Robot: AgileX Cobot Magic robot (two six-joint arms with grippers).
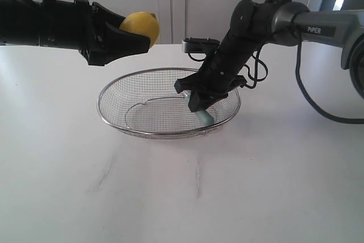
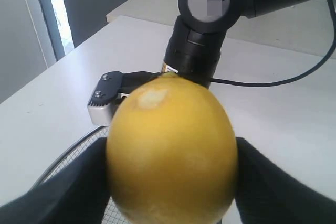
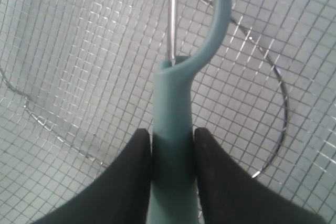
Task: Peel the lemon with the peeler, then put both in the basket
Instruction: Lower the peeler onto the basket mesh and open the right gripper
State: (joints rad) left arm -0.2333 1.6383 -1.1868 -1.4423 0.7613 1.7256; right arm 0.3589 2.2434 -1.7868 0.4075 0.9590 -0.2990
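Observation:
My left gripper (image 1: 142, 37) is shut on the yellow lemon (image 1: 140, 25), held in the air above and left of the wire-mesh basket (image 1: 114, 116). In the left wrist view the lemon (image 2: 170, 150) fills the space between both black fingers, with a pale scraped patch near its top. My right gripper (image 1: 200, 103) is shut on the teal peeler (image 1: 204, 118), lowered inside the basket on its right side. The right wrist view shows the peeler handle (image 3: 172, 129) clamped between the fingers, with its loop head and metal blade over the basket mesh (image 3: 79, 51).
The basket stands mid-table on a white tabletop (image 1: 182, 197). A black cable (image 1: 310, 98) from the right arm trails over the table at the right. White cabinet doors stand behind.

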